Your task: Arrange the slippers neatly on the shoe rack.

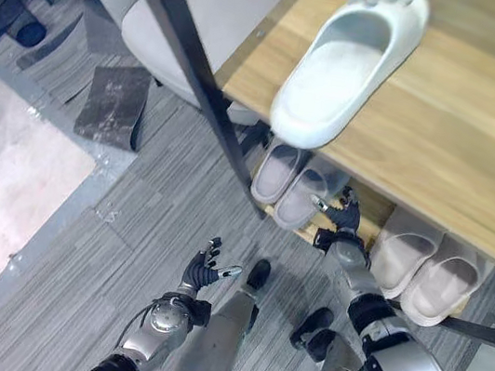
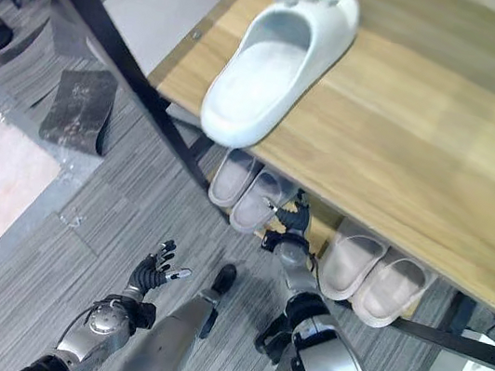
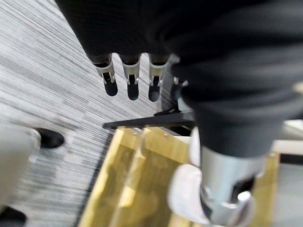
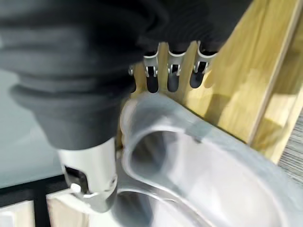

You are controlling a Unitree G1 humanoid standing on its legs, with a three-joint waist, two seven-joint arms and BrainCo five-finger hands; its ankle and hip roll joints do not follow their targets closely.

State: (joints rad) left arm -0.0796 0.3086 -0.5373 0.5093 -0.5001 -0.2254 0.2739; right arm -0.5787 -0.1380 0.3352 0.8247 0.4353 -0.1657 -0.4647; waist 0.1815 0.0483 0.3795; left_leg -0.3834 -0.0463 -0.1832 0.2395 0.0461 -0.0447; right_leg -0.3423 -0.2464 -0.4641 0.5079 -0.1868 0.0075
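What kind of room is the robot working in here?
Probably a home entryway or a lounge mock-up: a wooden shoe rack with slippers on its lower shelf, a grey chair beside it, and grey carpet with a pale rug.

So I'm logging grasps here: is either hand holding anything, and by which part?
Nothing is held. The right hand hovers open beside the grey slippers on the lower shelf; the left hand hangs open over the floor.
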